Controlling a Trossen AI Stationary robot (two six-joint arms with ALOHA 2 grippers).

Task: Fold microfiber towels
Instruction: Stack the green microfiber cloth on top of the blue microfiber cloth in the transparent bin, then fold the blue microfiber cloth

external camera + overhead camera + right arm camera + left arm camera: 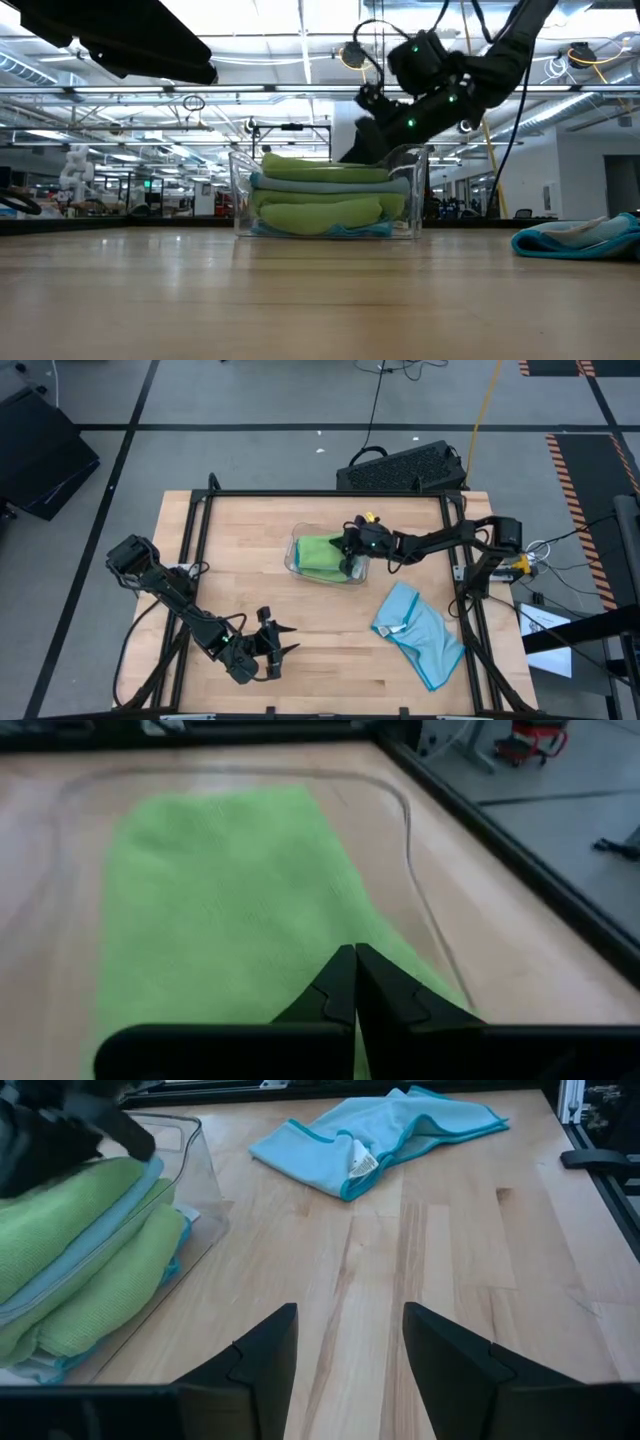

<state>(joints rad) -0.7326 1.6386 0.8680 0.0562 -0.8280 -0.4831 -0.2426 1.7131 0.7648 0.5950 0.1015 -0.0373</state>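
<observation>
Table (pixel 300 650): tray (pixel 292 550) holds folded towels (pixel 320 555).

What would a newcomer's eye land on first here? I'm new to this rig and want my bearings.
Probably the clear plastic tray at mid-table, stacked with folded lime green and light blue towels, with the right gripper, jaws shut, at the top green one. Next, the crumpled light blue towel lying loose on the table toward the right. The left gripper waits, jaws open, near the front edge.
</observation>
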